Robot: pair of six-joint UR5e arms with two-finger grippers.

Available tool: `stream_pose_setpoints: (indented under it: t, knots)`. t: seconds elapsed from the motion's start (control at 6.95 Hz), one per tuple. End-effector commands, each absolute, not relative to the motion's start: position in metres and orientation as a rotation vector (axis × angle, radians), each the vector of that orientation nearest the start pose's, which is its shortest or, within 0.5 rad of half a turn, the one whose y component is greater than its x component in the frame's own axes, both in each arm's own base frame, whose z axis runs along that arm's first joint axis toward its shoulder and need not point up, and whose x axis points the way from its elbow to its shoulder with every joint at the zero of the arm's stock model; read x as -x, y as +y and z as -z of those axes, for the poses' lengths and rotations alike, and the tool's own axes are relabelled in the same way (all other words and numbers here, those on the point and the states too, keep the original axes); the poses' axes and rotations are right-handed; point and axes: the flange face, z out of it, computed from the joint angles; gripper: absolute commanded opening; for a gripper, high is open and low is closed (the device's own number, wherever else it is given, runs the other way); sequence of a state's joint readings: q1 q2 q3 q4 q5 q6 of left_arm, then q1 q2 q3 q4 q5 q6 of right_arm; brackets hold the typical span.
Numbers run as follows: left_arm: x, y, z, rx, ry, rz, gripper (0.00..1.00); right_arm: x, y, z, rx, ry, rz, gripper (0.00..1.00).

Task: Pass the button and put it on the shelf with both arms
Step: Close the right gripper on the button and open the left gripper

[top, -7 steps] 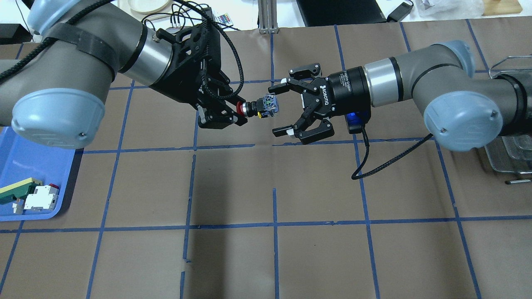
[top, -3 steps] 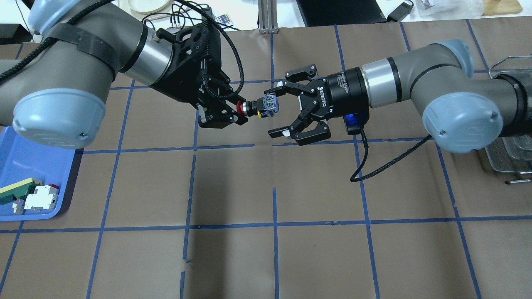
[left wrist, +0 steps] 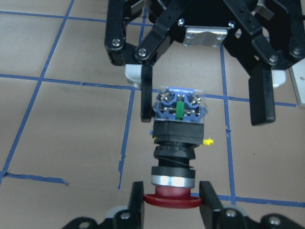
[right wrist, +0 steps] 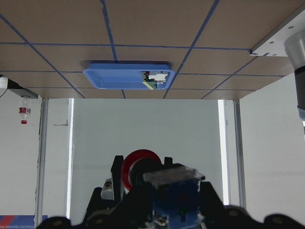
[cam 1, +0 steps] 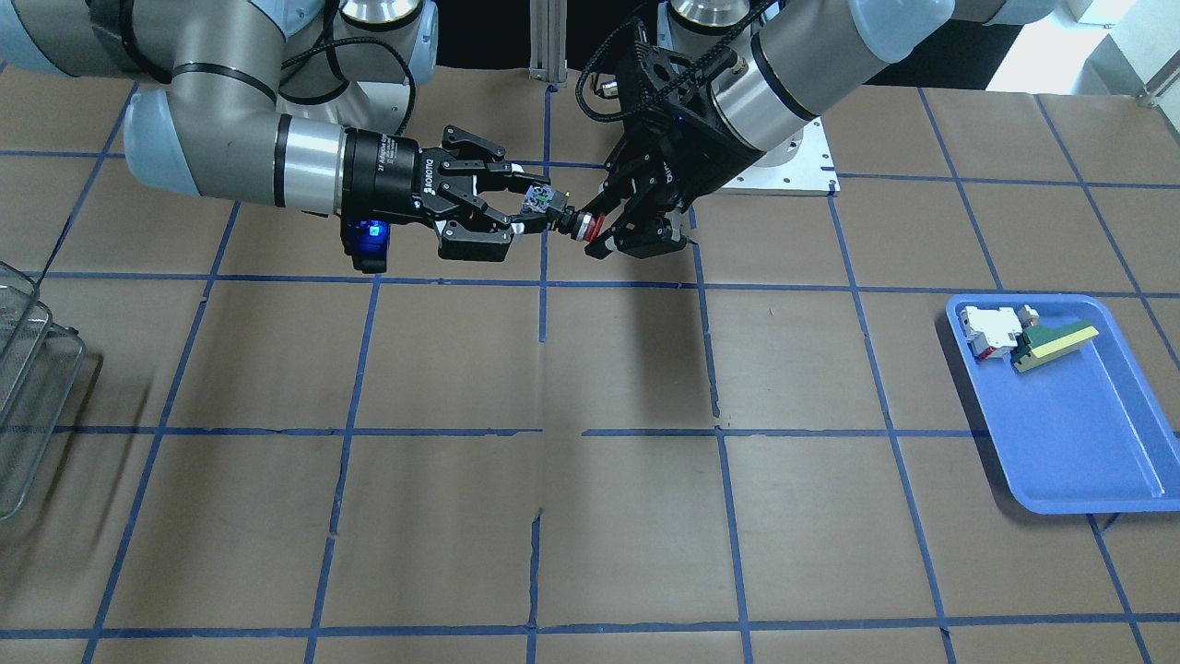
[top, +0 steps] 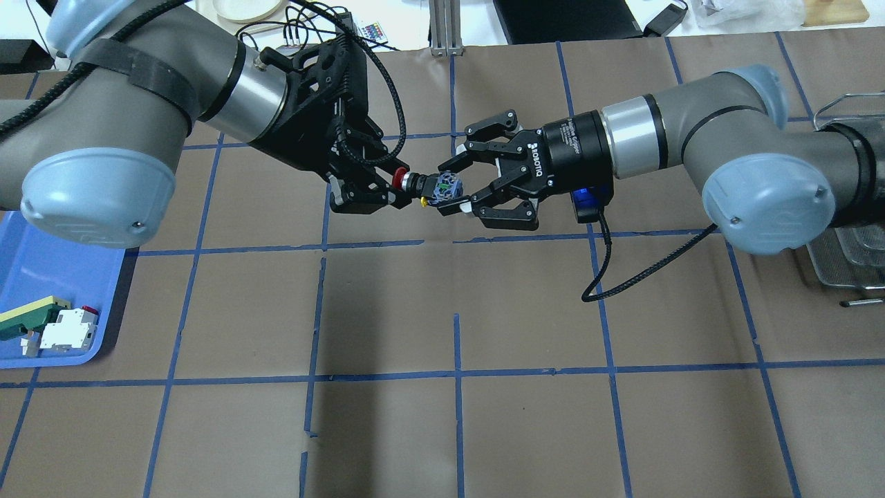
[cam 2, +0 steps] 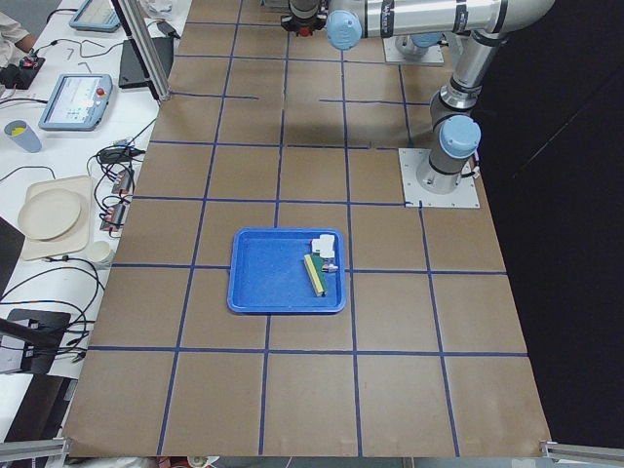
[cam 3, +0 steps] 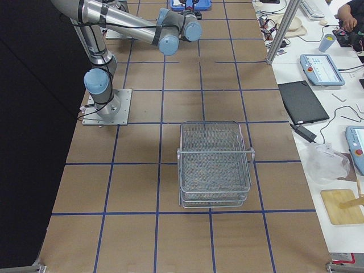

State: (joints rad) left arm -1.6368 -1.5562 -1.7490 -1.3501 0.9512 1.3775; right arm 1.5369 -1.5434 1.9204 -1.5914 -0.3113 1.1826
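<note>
The left arm (top: 110, 117) is hovering over the brown, blue-taped surface (top: 525, 311), and the left jaws are gripping the button (top: 430, 188), pinching its red head from both sides. The button is hanging in the air above the surface near the middle of the far half, lying roughly level. Its red head is pointing back at the left arm, and the pale bluish block at its rear is pointing at the right arm (top: 698, 117). The right jaws are standing partly open and straddling that rear block. In the left wrist view one finger (left wrist: 146, 98) is touching the side of the block while the other finger (left wrist: 262, 98) is sitting apart from it, so they are not clamping it. The shelf (cam 3: 216, 165) is standing on the surface at the right arm's end, well apart from the button. At the opposite end a blue tray (cam 2: 263, 283) is lying flat, and a white-and-red block (cam 1: 988, 329) and a green-and-yellow wedge (cam 1: 1051, 343) are resting side by side in one corner of it, touching each other.
</note>
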Motion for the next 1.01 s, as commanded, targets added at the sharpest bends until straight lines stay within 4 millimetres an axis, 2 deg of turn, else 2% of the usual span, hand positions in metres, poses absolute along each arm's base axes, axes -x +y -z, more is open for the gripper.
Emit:
stream_pose_setpoints:
  t: [0.0,0.43,0.58,0.72,0.86]
  knots:
    - [0.2227,-0.4715,-0.4481,-2.345,2.616,0.765,0.27,-0.2127,-0.4670,-0.3806,-1.359,1.488,-1.099,0.07]
    - [0.2227,-0.4711,-0.4488,-2.343,2.617,0.766,0.29,-0.2112,-0.4693,-0.3826,-1.360,1.486,-1.094,0.02]
    - [0.2226,-0.4711,-0.4487,-2.343,2.616,0.764,0.36,-0.2105,-0.4696,-0.3826,-1.361,1.484,-1.093,0.01]
    - [0.2224,-0.4719,-0.4487,-2.343,2.611,0.763,0.48,-0.2090,-0.4702,-0.3826,-1.363,1.482,-1.092,0.00]
    - [0.2227,-0.4735,-0.4449,-2.343,2.619,0.761,0.99,-0.2076,-0.4712,-0.3833,-1.364,1.480,-1.088,0.00]
